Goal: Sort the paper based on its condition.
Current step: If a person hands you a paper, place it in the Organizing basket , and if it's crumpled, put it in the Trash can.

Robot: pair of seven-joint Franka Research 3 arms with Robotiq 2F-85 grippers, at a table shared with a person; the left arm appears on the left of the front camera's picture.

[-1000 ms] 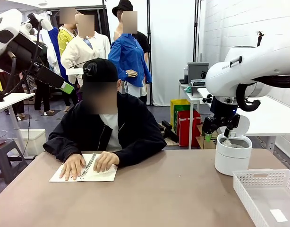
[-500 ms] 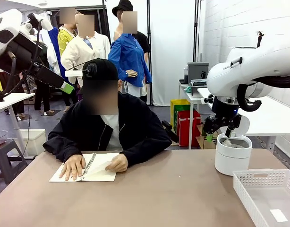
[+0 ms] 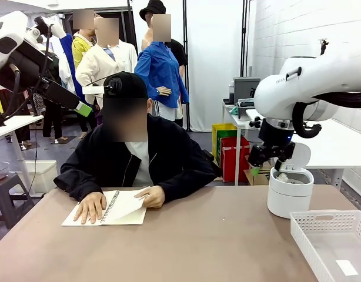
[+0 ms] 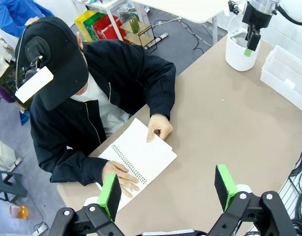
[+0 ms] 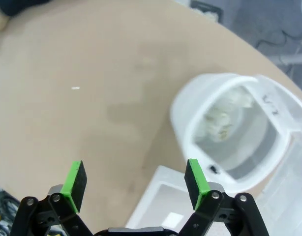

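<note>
A hand (image 3: 150,197) lifts a page (image 3: 129,205) of the notebook (image 3: 104,216), well apart from the bin (image 3: 289,200). The right gripper (image 3: 267,167) hangs just above the bin, jaws apart and empty. The left gripper (image 4: 168,189) is apart too. Next, I think, one gripper must receive the page.

My right arm (image 3: 310,88), above the white bin (image 3: 290,197), is glossy white, looped by a black cable (image 3: 299,120); its black gripper (image 5: 136,178) wears green pads (image 5: 75,183). Left of the bin, the person's black jacket (image 3: 169,158) and black cap (image 3: 127,87).
</note>
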